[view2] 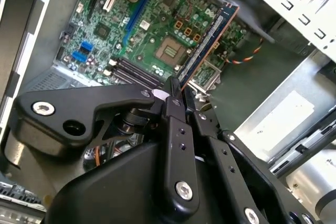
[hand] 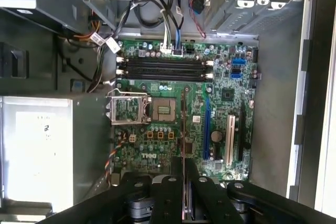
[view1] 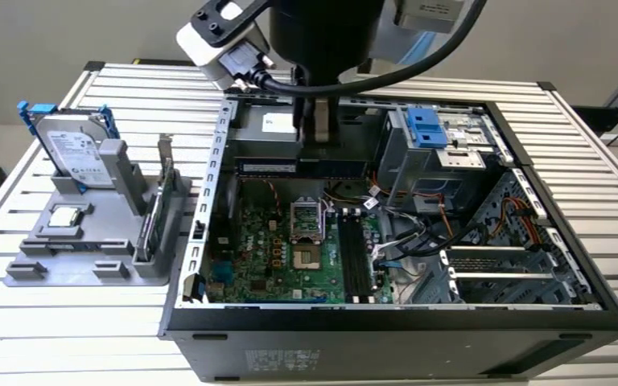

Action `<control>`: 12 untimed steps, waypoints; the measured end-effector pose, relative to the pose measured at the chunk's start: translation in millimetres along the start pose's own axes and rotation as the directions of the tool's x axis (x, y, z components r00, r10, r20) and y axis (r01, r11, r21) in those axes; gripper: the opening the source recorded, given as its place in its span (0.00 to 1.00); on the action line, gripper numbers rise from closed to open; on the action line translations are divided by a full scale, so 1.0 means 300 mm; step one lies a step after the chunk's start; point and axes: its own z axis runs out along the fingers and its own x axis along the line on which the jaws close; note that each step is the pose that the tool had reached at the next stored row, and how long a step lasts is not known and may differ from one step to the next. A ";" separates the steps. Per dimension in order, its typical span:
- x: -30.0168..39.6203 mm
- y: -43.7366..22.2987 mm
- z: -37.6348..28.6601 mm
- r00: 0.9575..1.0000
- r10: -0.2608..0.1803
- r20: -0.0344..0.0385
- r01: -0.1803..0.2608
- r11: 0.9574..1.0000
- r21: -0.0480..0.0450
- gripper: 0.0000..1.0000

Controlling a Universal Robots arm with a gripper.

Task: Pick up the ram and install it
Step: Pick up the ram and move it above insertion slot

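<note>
The single robot arm reaches straight down from the exterior view's top into one open black computer case [view1: 395, 323]. Its black two-fingered gripper [view1: 315, 133] points downward. In the second wrist view the gripper [view2: 176, 85] is closed almost fully, pinching one long, thin, dark bluish ram stick [view2: 207, 38] near its middle. The ram hangs level in the air above the green motherboard [view1: 277, 249], clear of the black memory slots [hand: 163, 69], whose number is hard to tell. One silver hard drive with blue rails [view1: 73, 149] and one upright card [view1: 150, 221] stand in a grey holder [view1: 73, 261] on the slatted table [view1: 594, 161], beside the case.
</note>
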 end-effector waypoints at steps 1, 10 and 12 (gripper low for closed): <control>0.000 0.008 0.000 1.000 0.000 0.000 0.000 1.000 0.000 0.00; -0.001 0.065 0.000 1.000 0.015 0.000 -0.015 1.000 0.001 0.00; -0.001 0.070 0.000 1.000 0.024 0.000 -0.024 1.000 0.001 0.00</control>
